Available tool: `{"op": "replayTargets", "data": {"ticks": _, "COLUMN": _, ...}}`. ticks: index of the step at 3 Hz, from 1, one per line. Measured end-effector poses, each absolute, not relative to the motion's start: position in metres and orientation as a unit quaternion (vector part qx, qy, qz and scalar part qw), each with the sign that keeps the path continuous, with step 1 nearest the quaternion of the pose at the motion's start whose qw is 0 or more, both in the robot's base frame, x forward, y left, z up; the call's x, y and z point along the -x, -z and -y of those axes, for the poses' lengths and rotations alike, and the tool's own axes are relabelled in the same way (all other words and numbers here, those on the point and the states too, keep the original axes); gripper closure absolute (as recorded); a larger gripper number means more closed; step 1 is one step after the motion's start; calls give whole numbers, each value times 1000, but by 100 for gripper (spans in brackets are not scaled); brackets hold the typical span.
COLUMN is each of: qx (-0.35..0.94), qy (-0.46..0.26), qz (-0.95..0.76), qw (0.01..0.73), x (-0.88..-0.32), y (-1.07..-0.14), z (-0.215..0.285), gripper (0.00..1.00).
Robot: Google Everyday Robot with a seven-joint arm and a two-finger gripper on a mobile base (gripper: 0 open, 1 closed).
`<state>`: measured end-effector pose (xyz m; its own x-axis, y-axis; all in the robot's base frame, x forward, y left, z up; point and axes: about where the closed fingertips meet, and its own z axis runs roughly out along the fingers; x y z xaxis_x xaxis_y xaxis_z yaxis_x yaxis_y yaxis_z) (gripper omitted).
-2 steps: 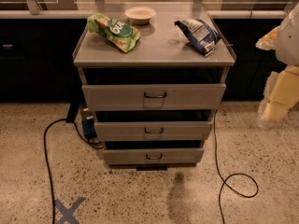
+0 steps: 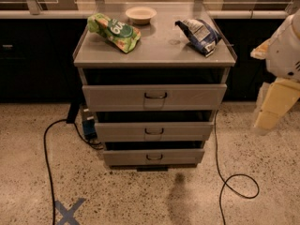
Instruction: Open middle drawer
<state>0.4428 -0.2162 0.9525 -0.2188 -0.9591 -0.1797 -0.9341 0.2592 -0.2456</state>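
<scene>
I am seeing the gripper [image 2: 273,108] hanging at the right edge, well apart from the cabinet [image 2: 159,48], and I cannot tell how far it is open or whether it is holding anything. The middle drawer [image 2: 187,131] is sitting pushed in between the top drawer [image 2: 112,97] and the bottom drawer [image 2: 126,157], all three hiding their insides. A bowl [image 2: 140,14], a green bag [image 2: 113,32] and a blue bag [image 2: 199,34] are lying on the cabinet top.
</scene>
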Motion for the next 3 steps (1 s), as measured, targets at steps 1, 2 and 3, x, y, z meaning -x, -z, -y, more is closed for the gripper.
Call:
{"op": "replayTargets", "data": {"ticks": 1, "qx": 616, "qy": 27, "qz": -777, "qw": 127, "x": -461, "y": -888, "z": 216, "gripper": 0}}
{"op": "replayTargets", "data": {"ticks": 2, "qx": 617, "qy": 1, "qz": -778, "qw": 115, "x": -486, "y": -813, "z": 217, "gripper": 0}}
{"op": "replayTargets", "data": {"ticks": 3, "qx": 601, "qy": -43, "qz": -787, "qw": 132, "x": -515, "y": -747, "z": 228, "gripper": 0}}
